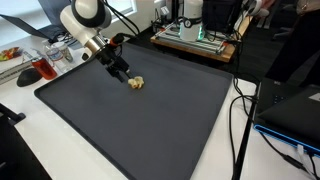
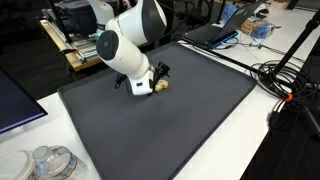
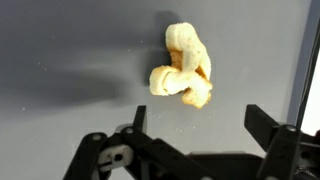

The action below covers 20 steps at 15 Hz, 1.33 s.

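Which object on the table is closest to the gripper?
The pale yellow knotted piece on the dark mat, directly before the open gripper; the clear containers sit off the mat.

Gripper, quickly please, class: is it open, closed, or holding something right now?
Gripper: open, fingers spread, holding nothing; the yellowish knotted object lies on the dark mat just ahead of them.

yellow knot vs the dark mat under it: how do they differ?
Colour: the yellow knot is pale tan-yellow; the mat is dark grey.
Size: the knot is tiny; the mat is many times wider.
Shape: the knot is lumpy and twisted; the mat is flat, rectangular.
Shared: both lie under the open gripper.
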Available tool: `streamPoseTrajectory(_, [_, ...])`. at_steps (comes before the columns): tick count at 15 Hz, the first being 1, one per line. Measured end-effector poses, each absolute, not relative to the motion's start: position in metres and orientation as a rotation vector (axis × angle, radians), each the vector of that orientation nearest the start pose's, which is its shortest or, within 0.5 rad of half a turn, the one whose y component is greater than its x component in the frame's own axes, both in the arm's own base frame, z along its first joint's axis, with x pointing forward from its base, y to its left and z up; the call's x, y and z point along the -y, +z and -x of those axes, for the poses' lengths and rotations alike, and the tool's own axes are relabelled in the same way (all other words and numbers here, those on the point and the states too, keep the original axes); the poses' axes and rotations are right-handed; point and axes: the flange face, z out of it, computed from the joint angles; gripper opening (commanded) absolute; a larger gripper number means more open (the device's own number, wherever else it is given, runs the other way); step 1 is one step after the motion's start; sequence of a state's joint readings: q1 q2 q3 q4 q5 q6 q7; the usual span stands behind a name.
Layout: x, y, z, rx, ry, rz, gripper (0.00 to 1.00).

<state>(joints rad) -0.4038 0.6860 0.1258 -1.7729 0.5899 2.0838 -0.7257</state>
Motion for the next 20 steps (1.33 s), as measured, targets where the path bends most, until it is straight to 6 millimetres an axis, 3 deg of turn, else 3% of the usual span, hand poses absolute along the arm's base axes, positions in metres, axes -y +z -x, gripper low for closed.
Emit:
streamPoseTrajectory(10, [0.151, 0.162, -0.552, -0.042, -0.156, 2.456, 1.00])
streamPoseTrajectory(20, [0.122, 0.196, -0.496, -0.080, -0.260, 2.633, 1.00])
